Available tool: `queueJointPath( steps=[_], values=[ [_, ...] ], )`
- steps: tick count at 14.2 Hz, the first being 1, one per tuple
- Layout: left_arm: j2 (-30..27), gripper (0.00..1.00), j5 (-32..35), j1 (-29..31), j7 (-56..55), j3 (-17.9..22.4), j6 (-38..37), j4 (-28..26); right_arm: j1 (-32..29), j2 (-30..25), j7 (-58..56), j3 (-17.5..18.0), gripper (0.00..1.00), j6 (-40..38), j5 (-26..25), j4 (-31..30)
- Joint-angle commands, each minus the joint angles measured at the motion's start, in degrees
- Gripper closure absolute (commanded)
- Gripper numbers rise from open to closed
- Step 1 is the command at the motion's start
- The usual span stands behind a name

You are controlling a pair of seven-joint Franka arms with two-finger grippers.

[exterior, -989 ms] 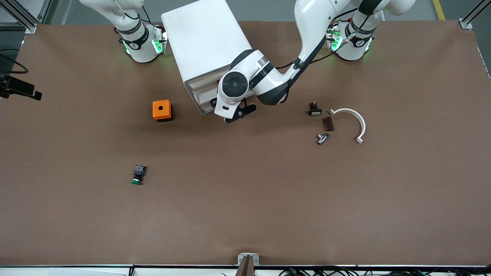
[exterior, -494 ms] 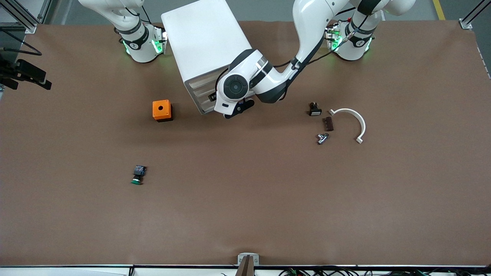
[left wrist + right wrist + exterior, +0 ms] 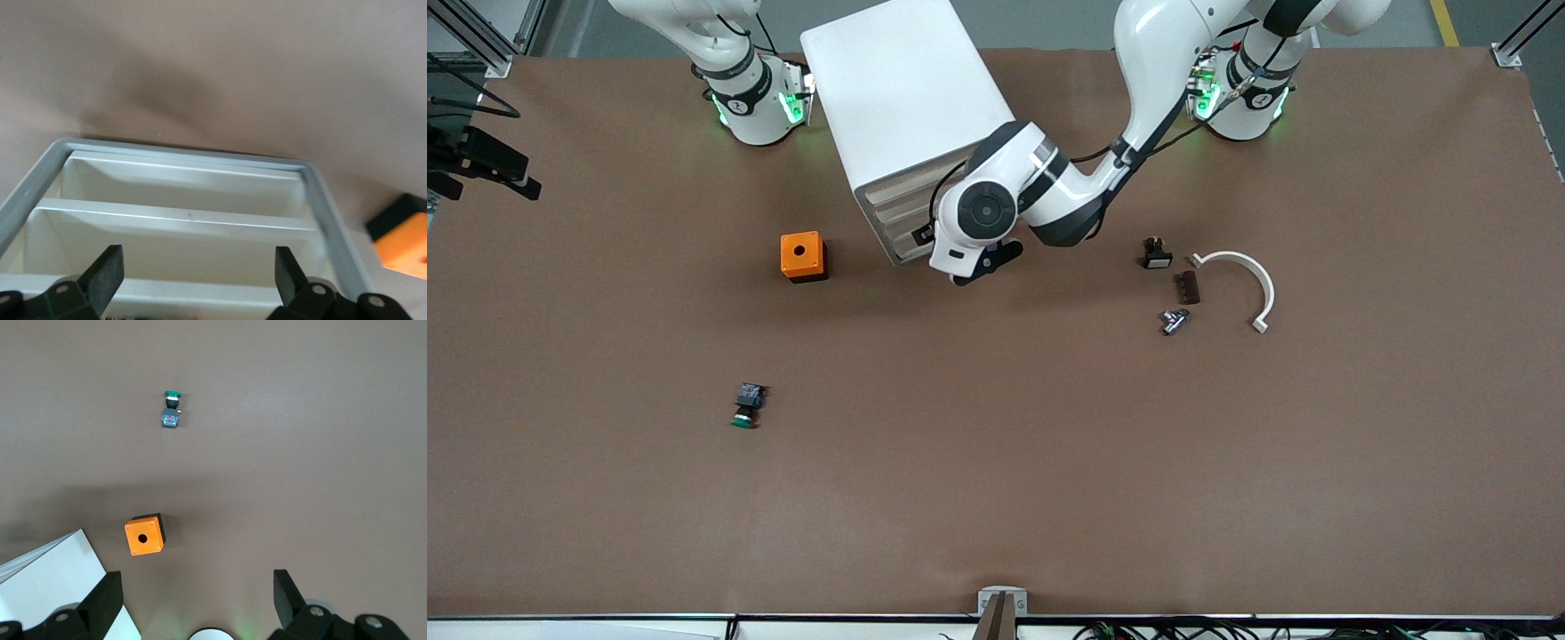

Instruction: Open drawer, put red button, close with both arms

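Observation:
The white drawer cabinet (image 3: 907, 98) stands between the arm bases, its drawer fronts (image 3: 896, 222) facing the front camera. My left gripper (image 3: 922, 236) is right in front of those fronts, open and empty. In the left wrist view the pale drawer fronts (image 3: 180, 227) fill the gap between my left gripper's (image 3: 199, 267) fingers. The red button is hidden. My right gripper (image 3: 197, 587) is open and empty, held high over the table near the right arm's base, where that arm waits.
An orange box (image 3: 803, 256) with a hole on top sits beside the cabinet toward the right arm's end. A green-capped button (image 3: 746, 404) lies nearer the front camera. A black part (image 3: 1156, 254), brown piece (image 3: 1188, 287), metal piece (image 3: 1174, 320) and white curved piece (image 3: 1249, 284) lie toward the left arm's end.
My left gripper barely moved, staying in front of the cabinet's drawer fronts. The things on the table have not moved.

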Motion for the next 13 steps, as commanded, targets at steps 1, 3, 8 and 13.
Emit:
queueJointPath(
  steps=[1, 3, 8, 13],
  values=[
    [-5.14, 0.0, -0.24, 3.46, 0.99, 0.1, -0.65, -0.84, -0.26, -1.85, -0.91, -0.35, 0.0, 1.32, -0.55, -1.93],
    [-6.9, 0.01, -0.24, 6.98, 2.21, 0.1, -3.97, 2.39, -0.17, -2.29, -0.91, -1.06, 0.0, 2.28, -0.46, -2.28],
    [-18.49, 0.01, 1.69, 19.7, 20.03, 0.28, -18.64, 3.03, -0.08, -2.73, -0.91, -1.06, 0.0, 2.37, -0.54, -2.72],
    [-23.77, 0.01, 8.53, 29.83, 34.01, 0.19, -25.96, 2.76, 0.0, -2.73, -1.61, -1.06, 0.0, 2.9, -1.34, -2.72]
  ],
)
